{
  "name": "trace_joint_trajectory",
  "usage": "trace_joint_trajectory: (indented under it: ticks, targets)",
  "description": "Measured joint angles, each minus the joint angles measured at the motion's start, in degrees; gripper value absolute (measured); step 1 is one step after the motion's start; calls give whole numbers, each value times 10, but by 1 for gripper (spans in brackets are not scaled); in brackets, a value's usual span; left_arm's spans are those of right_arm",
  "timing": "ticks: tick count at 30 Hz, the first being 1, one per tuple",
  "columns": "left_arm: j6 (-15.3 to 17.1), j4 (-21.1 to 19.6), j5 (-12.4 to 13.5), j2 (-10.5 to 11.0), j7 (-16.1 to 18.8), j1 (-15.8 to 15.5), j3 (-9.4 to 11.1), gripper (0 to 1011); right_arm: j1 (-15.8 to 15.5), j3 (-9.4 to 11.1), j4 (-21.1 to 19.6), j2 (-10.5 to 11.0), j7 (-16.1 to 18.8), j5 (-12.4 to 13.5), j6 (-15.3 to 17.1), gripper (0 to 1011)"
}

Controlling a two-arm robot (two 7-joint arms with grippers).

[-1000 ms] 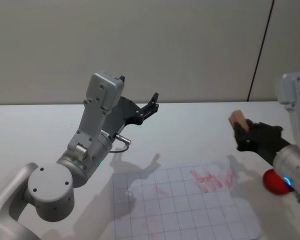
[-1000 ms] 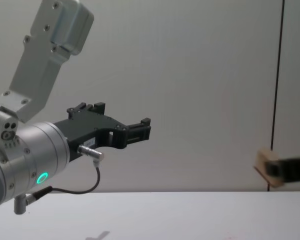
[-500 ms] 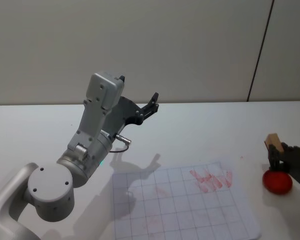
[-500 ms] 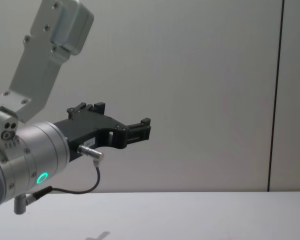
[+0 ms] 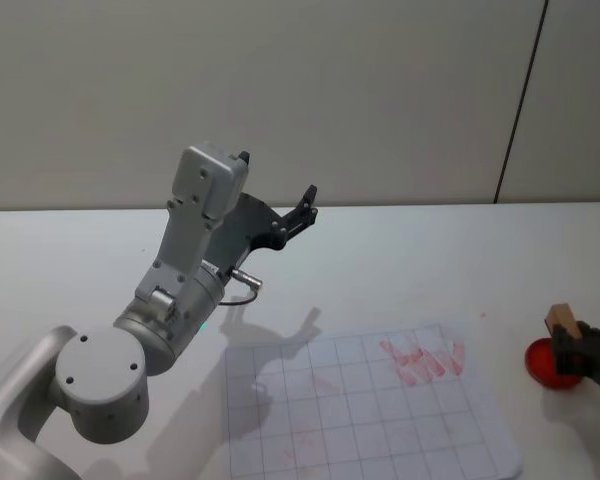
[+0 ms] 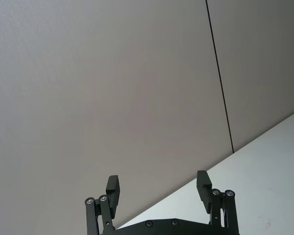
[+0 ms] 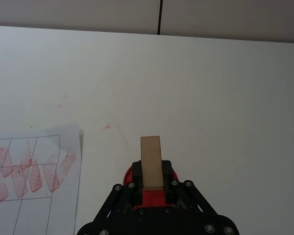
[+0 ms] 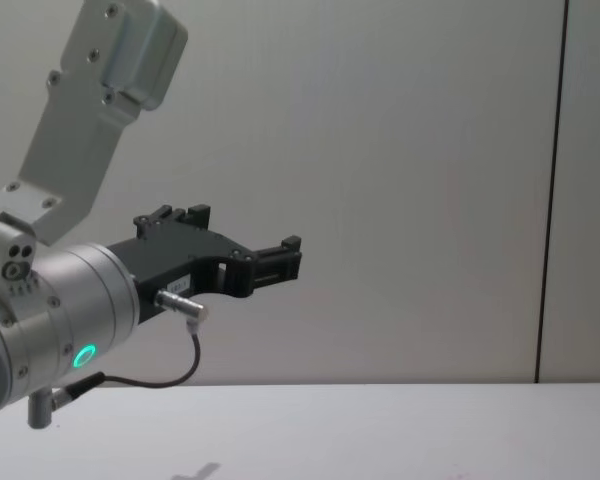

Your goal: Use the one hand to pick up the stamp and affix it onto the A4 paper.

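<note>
The stamp, a light-brown wooden block, stands upright between the black fingers of my right gripper, which is shut on it at the head view's right edge, directly over a red round ink pad. The A4 paper, a gridded sheet with red stamp marks, lies to the left of the pad. My left gripper is held up in the air on the left, open and empty.
The white table runs back to a plain wall. My raised left arm stands over the table's left part, casting a shadow on the paper's far-left corner.
My right gripper has carried the stamp rightward and down, from above the paper's far right corner to right over the red ink pad. The left arm has stayed still.
</note>
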Motion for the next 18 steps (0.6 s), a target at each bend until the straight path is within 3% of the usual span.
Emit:
trace_joint_trajectory:
  ticks: [11,18]
  targets:
    - [0,0,0,0,0,0,0,1001,-1,2,18,-1,20,1,6,229]
    - [0,0,0,0,0,0,0,1001,-4,3,24,-3,26,0,10,450]
